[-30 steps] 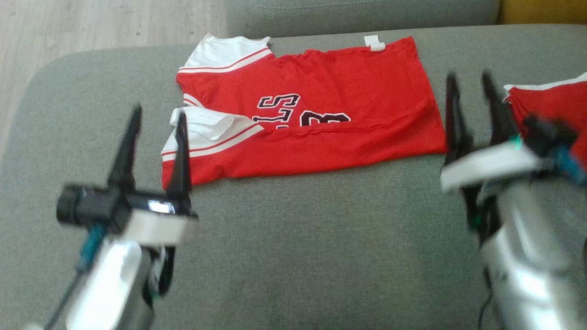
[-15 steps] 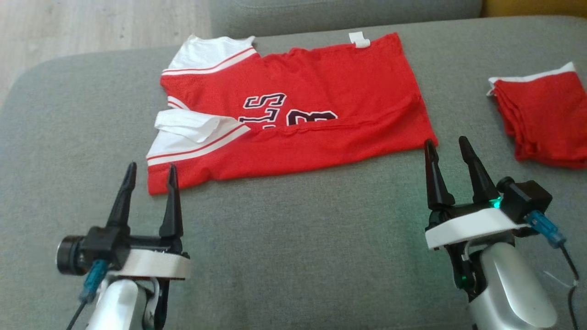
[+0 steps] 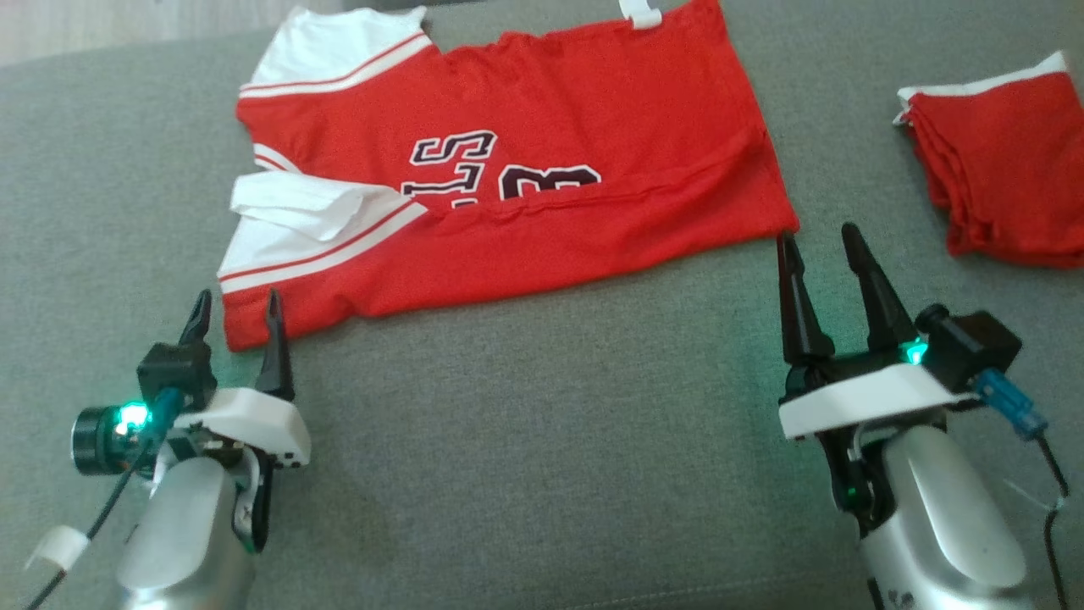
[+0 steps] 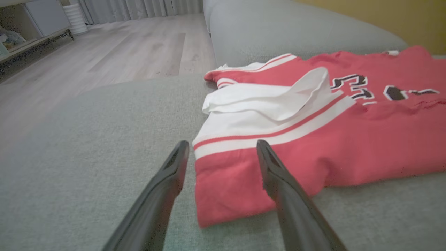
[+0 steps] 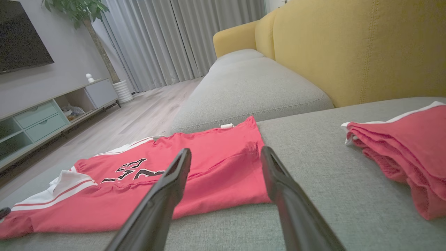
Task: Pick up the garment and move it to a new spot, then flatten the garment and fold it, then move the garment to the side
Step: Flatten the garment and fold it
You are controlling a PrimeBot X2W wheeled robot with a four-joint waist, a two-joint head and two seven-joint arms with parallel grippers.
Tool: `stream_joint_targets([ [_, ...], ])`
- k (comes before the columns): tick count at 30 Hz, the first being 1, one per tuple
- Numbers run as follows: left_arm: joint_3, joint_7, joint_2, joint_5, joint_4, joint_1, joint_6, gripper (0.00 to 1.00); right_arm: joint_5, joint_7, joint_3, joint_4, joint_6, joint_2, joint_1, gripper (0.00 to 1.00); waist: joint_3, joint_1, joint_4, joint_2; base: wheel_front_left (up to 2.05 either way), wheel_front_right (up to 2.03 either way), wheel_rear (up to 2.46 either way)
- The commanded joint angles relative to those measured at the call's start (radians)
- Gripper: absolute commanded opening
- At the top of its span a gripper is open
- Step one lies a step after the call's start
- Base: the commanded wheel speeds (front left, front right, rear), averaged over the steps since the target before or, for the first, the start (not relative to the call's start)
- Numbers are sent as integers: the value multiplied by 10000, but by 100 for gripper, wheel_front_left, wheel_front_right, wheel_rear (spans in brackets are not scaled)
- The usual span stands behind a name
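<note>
Garment (image 3: 525,195): red, flat on grey cushion (image 3: 542,474).
Left gripper (image 3: 238,298): released, astride its 7 o'clock corner.
Right gripper (image 3: 818,235): released, at its 4 o'clock corner.
Folded red cloth (image 3: 1008,178): 3 o'clock, apart.

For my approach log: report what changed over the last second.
Both pincers came down: left pincer to the jersey's near left corner, right pincer to its near right corner. The head view shifted too. Both stay open, empty; jersey and folded red pile unmoved.
</note>
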Motion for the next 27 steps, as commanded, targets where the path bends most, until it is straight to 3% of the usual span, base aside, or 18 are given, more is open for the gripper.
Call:
stream_joint_targets([
  [1,393,138,402,-67,134,-463,-9,100,95,-108,197,-398,-9,77,-399,100,179,-1,-111,0,0,0,0],
  [5,507,465,504,-228,939,-789,27,100,175,-108,252,-467,-9,77,-516,100,363,-1,-221,0,0,0,0],
  [10,324,1279,458,-393,1752,-994,-315,100,238,-108,314,-476,-9,77,-596,100,482,-1,-307,0,0,0,0],
  [11,283,1367,472,-389,1845,-1031,-350,84,239,-108,302,-462,-9,77,-605,100,494,-1,-314,0,0,0,0],
  [13,235,1356,490,-396,1938,-1096,-411,0,240,-108,285,-435,-9,77,-623,100,497,-1,-320,0,0,0,0],
  [21,221,-154,271,-545,1270,-1251,-709,0,113,-77,159,42,-9,77,-638,100,179,-1,-147,0,0,0,0],
  [27,242,-636,133,-468,-4,-1207,-897,0,-612,733,14,858,-9,77,-962,100,10,-1,93,0,0,0,0],
])
